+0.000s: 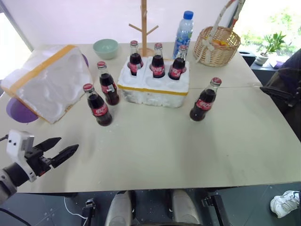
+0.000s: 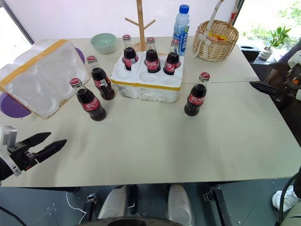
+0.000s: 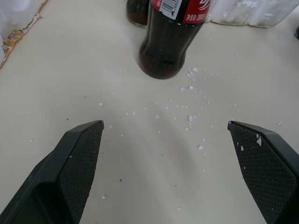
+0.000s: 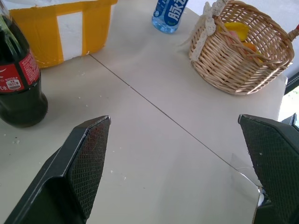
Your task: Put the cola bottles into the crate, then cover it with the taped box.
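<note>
Jaws on both arms stand spread wide and hold nothing. Left jaws (image 1: 59, 149) hover over the table's (image 1: 155, 150) near left corner, aimed at the closest bottle; right jaws (image 2: 263, 87) show partly at the right edge of the right eye view, their far finger cut off.

Far left, the box (image 1: 47, 87) lies tilted with its open side up, yellow tape across one end; it partly covers a purple object (image 1: 19, 112) that cannot be identified. Just right of the box, two bottles (image 1: 98, 105) (image 1: 108, 84) stand upright on the table, beside the crate's left end.

A green bowl (image 1: 106, 48) sits behind them. The crate (image 1: 155, 87) sits mid-table with three bottles (image 1: 135, 58) (image 1: 158, 61) (image 1: 178, 63) upright in its back wells; the front wells are unfilled. A wooden rack (image 1: 144, 26) rises behind it, top cut off. A water bottle (image 1: 184, 30) stands right of the rack.

One bottle (image 1: 204, 100) stands alone right of the crate, apart from it. A wicker basket (image 1: 217, 46) holds yellow items, hard to make out; its handle is cut off.

Table surface is pale beige, with a seam running across it and white foam crumbs scattered in front of the left jaws. A potted plant stands beyond the far right corner.
</note>
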Controlling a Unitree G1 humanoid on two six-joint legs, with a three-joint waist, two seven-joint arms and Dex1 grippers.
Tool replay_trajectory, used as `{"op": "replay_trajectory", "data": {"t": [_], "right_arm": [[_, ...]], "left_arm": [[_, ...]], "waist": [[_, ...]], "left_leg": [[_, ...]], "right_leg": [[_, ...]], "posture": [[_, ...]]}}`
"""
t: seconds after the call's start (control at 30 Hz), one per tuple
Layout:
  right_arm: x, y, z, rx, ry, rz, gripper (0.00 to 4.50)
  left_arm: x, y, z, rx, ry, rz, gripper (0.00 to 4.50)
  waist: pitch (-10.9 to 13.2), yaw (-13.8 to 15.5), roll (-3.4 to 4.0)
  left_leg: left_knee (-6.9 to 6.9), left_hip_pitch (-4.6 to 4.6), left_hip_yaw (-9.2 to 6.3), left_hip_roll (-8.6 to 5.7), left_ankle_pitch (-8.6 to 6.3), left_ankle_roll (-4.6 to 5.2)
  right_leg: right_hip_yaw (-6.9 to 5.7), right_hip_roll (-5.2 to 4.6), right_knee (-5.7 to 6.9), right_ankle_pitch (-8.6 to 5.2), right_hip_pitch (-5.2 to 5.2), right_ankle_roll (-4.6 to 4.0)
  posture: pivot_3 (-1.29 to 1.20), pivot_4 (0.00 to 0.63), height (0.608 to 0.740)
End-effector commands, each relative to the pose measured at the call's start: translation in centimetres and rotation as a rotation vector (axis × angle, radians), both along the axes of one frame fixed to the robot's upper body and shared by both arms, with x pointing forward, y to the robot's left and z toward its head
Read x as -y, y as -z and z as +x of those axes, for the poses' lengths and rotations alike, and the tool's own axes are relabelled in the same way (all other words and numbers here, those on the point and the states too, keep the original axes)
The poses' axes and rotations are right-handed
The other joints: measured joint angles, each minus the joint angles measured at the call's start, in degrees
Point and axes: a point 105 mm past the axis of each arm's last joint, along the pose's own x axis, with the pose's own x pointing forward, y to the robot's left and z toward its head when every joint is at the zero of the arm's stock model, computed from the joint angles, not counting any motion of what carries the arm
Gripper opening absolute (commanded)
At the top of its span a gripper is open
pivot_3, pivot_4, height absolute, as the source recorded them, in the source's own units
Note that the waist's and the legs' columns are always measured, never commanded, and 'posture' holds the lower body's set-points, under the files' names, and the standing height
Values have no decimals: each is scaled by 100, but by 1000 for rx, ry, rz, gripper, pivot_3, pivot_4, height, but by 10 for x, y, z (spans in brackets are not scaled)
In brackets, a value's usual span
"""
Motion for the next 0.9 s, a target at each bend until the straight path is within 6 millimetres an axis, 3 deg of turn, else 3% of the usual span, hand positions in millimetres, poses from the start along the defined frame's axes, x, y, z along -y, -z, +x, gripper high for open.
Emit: {"op": "replay_trajectory", "data": {"t": [0.03,0.3,0.43,0.53,0.67,0.8,0.9], "right_arm": [[2,-14,-1,62,7,-1,4500],[0,-9,0,58,7,24,4500],[-5,-12,0,35,-21,93,4500],[-13,-27,-3,9,-79,129,4500],[-37,-69,-17,-29,-247,187,4500],[-73,-102,-35,-96,-418,225,4500],[-107,-113,-58,-144,-588,203,4500]], "left_arm": [[3,-6,2,36,17,26,4450],[-6,-13,12,80,-55,30,4450],[0,-24,19,128,-18,9,4450],[6,-35,29,178,17,-3,4450],[17,-46,54,223,92,-7,4450],[27,-55,76,254,153,2,4450],[37,-53,86,253,212,31,4450]], "waist": [[0,0,0],[-1,5,0],[0,5,0],[0,13,5],[9,20,33],[10,19,34],[10,14,34]], "left_leg": [[0,0,0,0,0,0],[1,0,1,-1,0,0],[2,2,0,-2,1,1],[6,2,0,-2,1,0],[10,2,1,-4,1,0],[0,1,-2,2,1,0],[-4,1,-2,9,-5,-9]], "right_leg": [[1,0,0,0,0,0],[1,1,1,0,2,0],[1,2,4,0,3,1],[1,2,6,1,4,1],[1,2,11,1,5,1],[1,12,9,0,-1,1],[1,18,9,0,-4,0]], "posture": [[0,150,740],[0,150,740],[0,150,740],[0,150,740],[0,150,740],[0,150,740],[0,150,740]]}}
